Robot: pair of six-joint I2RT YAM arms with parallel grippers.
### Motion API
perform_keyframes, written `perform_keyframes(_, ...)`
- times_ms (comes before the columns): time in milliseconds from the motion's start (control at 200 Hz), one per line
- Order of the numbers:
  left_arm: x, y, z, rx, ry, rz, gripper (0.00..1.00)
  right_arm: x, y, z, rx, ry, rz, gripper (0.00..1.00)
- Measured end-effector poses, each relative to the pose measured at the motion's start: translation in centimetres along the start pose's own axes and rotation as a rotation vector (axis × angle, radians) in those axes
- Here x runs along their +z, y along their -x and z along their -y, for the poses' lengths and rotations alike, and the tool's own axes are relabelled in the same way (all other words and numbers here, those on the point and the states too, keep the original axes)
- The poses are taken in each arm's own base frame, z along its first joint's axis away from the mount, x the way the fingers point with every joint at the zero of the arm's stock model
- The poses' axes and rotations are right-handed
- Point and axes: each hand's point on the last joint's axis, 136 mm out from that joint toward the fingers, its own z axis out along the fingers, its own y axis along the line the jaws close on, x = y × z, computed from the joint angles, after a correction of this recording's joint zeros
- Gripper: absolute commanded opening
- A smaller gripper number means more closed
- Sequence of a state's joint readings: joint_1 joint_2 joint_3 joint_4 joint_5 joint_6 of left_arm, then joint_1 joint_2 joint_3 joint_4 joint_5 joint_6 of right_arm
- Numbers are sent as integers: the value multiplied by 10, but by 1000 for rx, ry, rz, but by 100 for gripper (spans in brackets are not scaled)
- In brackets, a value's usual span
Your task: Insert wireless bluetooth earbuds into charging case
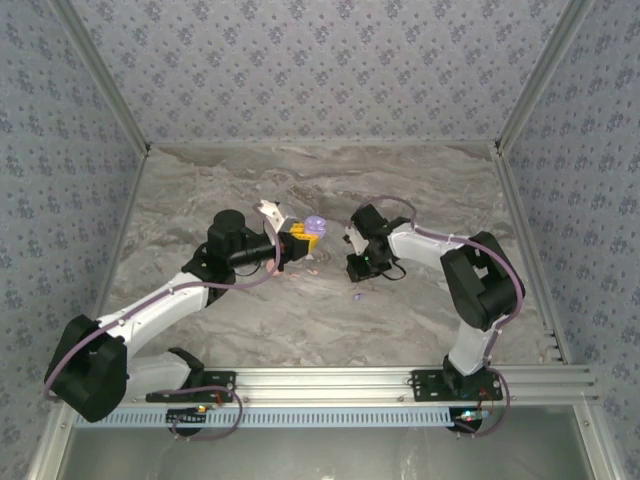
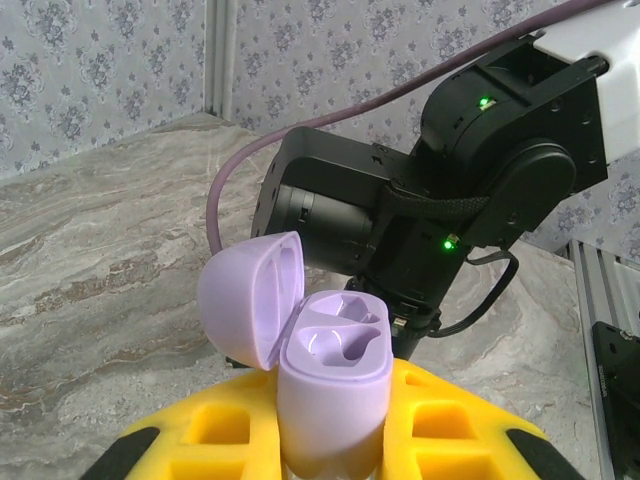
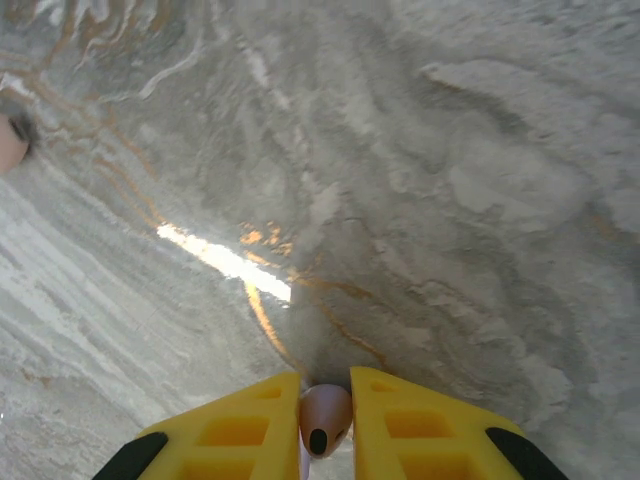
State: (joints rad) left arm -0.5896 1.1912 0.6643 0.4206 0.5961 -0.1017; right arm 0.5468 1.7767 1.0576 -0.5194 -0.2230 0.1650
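Observation:
My left gripper (image 2: 335,382) is shut on the lilac charging case (image 2: 333,405), which stands upright between the yellow fingers. Its lid (image 2: 248,305) is hinged open to the left and both sockets show no earbud inside. From above, the case (image 1: 314,226) sits at the tip of the left gripper (image 1: 299,238) over the table's middle. My right gripper (image 3: 325,392) is shut on one earbud (image 3: 325,420), pale pinkish-lilac with a dark oval spot, close above the marble. The right gripper (image 1: 361,266) points down, right of the case. A tiny purple earbud (image 1: 358,296) lies on the table just nearer than it.
The right arm's black wrist (image 2: 430,200) looms close behind the case. A pale pink rounded thing (image 3: 9,142) is cut off at the left edge of the right wrist view. Patterned walls enclose the marble table (image 1: 420,190) on three sides, with a metal rail (image 1: 400,380) along the front.

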Motion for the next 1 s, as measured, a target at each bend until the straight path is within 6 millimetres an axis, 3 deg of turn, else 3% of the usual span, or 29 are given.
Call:
perform_keyframes(390,0,0,0,0,2,0,17,-17,37,49,83,-71,82,19)
perform_keyframes(620,0,0,0,0,5,1,17,-12,53,51,38,-52,68,22)
perform_keyframes(1004,1,0,1,1,2,0,17,-3,50,51,26,-41,14,30)
